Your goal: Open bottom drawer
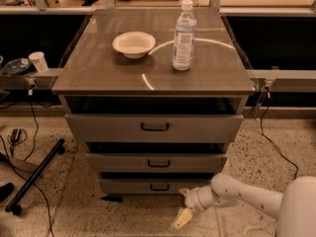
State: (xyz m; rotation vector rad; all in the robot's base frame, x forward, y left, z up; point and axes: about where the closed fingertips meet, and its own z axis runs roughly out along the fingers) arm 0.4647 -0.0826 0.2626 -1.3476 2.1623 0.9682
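- bottom drawer (123, 186): lowest of 3 grey fronts, at cabinet's foot just above the floor; small dark loop handle (159, 186) at its centre. Thin dark gap above the front; inside not visible.
- gripper (182, 205): at approx 4 o'clock from the handle, low by the drawer's right end, just off the floor. Fingers spread, nothing between them; upper fingertip (183, 192) near the front's lower edge, contact can't be told. Not on the handle.
- arm (247, 196): white, comes in from 4 o'clock of frame.
- middle drawer (118, 162) directly at 12 o'clock of the bottom one, top drawer (108, 127) above that; both show dark gaps, contents hidden.
- cabinet top (98, 73): bowl (134, 44), looks empty; clear water bottle (183, 36) upright at its 3 o'clock, apart.
- white cup (37, 61): on the ledge at 9 o'clock of the cabinet; contents unseen.
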